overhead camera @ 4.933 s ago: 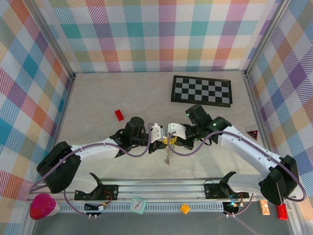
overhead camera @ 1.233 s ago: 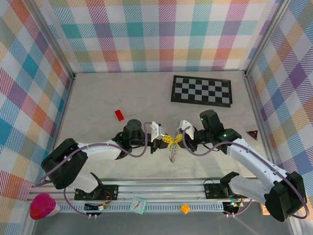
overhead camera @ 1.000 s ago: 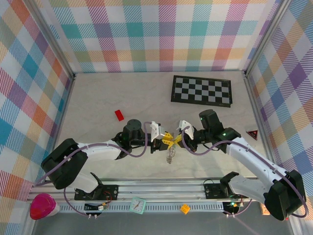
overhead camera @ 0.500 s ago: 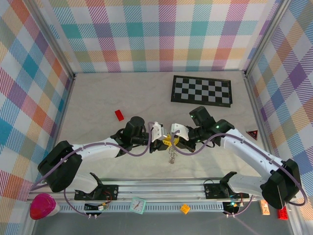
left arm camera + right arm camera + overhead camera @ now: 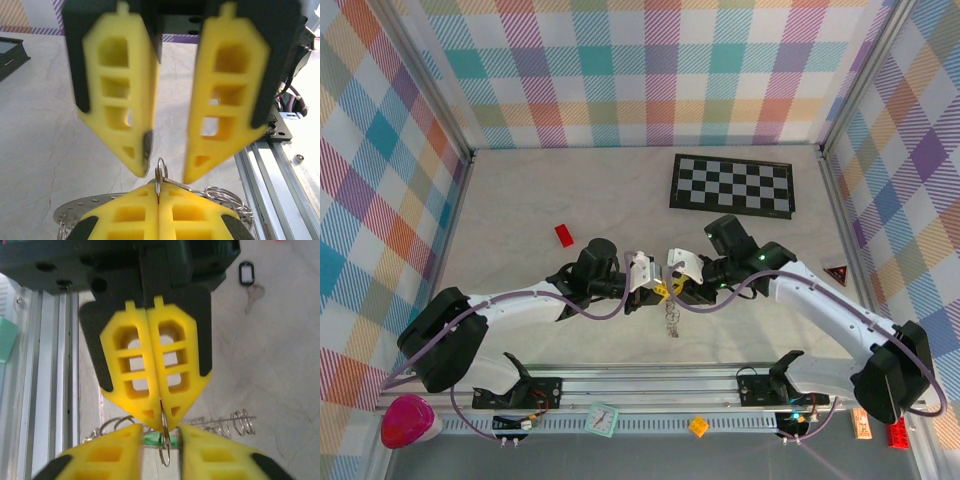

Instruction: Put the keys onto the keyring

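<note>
My left pincer (image 5: 162, 426) is pressed together, pinching a thin loop of the one keyring (image 5: 235, 421), whose coils hang loose beneath. My right pincer (image 5: 167, 171) is spread and empty, a finger on either side of that loop. Two keys: the green-headed key (image 5: 159, 440) peeks just behind the loop, and the black-headed key (image 5: 250, 287) lies on the table farther off.

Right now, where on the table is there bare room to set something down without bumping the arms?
Bare table runs along the back wall, from the left wall to the checkerboard mat, and behind the red block. Crowded: near centre, where the open right gripper and the left gripper, shut on the keyring, meet.
</note>
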